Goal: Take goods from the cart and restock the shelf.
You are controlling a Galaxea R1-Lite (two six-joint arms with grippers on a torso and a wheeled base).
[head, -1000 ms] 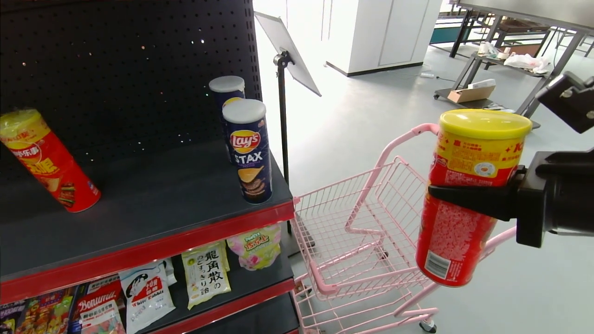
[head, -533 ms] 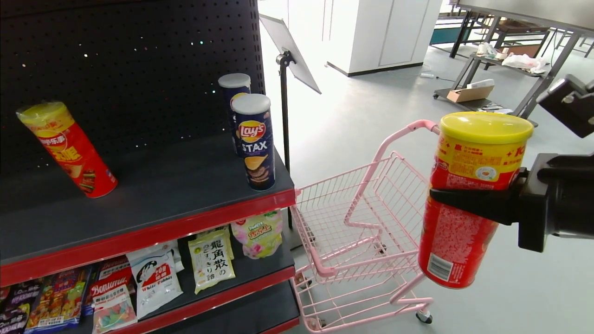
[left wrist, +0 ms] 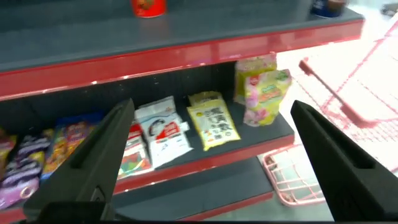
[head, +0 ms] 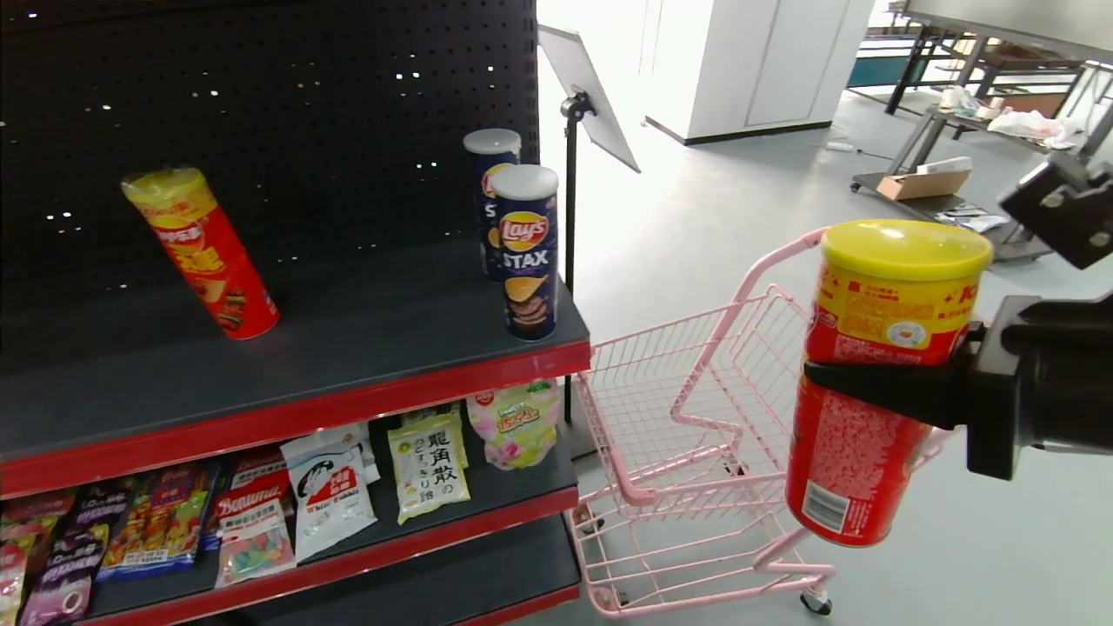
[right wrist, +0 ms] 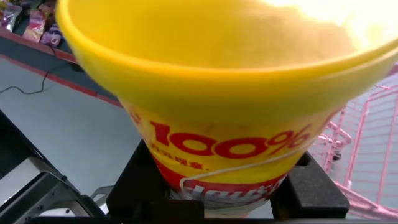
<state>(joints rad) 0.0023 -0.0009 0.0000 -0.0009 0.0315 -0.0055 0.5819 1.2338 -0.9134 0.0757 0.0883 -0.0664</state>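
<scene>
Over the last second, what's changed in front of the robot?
Only the head camera swung, toward the shelf; shelf and pink cart did not move themselves. The right gripper stays shut on the yellow-lidded red can, held upright. On the shelf, the tilted red can and two blue cans stand as before.

Cart (head: 696, 409) right of shelf (head: 365, 330), two tubes (head: 526, 252) on shelf's right end, held tube (head: 878, 382) before cart
</scene>
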